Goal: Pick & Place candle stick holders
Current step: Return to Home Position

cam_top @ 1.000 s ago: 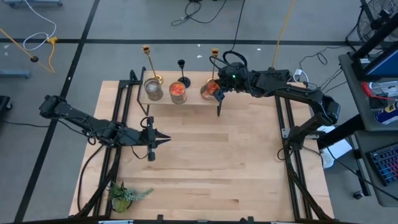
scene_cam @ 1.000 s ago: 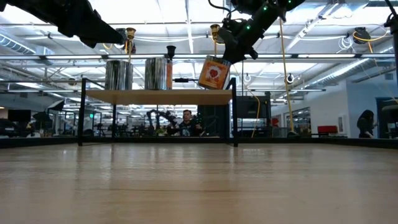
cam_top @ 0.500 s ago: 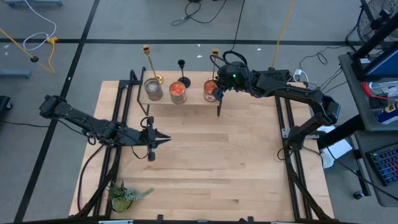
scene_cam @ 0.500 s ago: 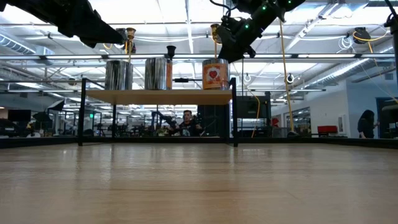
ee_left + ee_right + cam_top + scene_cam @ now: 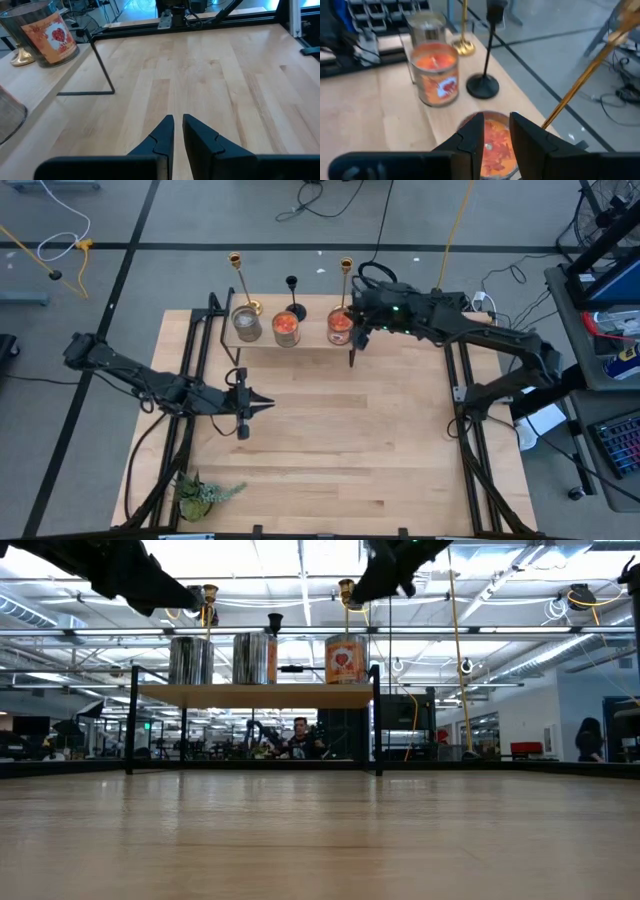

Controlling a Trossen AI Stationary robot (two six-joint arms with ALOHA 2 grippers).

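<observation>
Right tool (image 5: 496,120), narrowly parted and empty, is seen over the shelf (image 5: 311,338), just beside one gold candlestick (image 5: 346,281). Left tool (image 5: 178,121): nearly closed, well apart.

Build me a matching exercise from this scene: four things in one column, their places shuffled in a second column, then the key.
1. black candlestick
2. plant
3. left gripper
4. right gripper

A. raised above the rightmost orange candle on the shelf
B. over bare table, in front of the shelf
C. between the two gold candlesticks
D. at a table corner, far from the shelf

Pairs: 1-C, 2-D, 3-B, 4-A.
</observation>
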